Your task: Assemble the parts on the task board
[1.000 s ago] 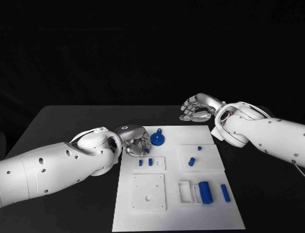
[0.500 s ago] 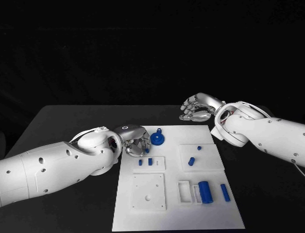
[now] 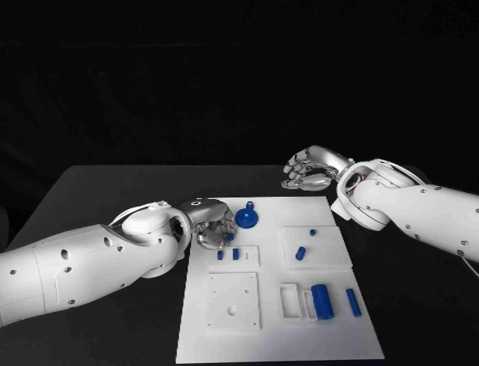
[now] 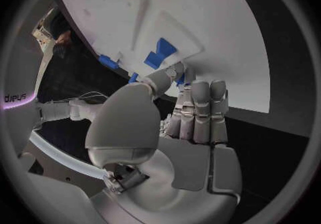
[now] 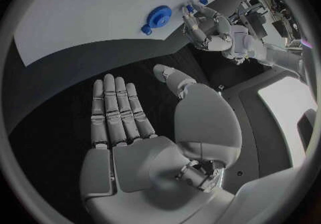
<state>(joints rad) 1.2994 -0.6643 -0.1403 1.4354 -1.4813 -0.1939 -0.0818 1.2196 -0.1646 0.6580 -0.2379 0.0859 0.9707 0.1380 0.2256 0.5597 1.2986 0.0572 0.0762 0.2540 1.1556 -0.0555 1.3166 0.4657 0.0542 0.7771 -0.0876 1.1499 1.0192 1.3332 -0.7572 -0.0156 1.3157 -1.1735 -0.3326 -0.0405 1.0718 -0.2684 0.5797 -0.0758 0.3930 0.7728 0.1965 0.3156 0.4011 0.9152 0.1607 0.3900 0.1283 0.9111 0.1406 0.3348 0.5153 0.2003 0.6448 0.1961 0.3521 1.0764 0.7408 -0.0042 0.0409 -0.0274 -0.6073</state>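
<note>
The white task board lies in the middle of the black table. My left hand hangs over its left edge, just short of a round blue wheel-shaped part. In the left wrist view the left hand has its thumb and fingers closed round a small blue part. Two short blue pegs stand in a raised white block beside it. My right hand hovers past the board's far edge; the right hand is half open, fingers curved, holding nothing.
A small blue piece sits on the right raised block. A blue cylinder and a thin blue bar lie nearer the front right, next to a white slotted frame. A square white plate is front left.
My left hand has shifted very slightly over the board's left edge. The right arm and the parts on the board have not moved.
</note>
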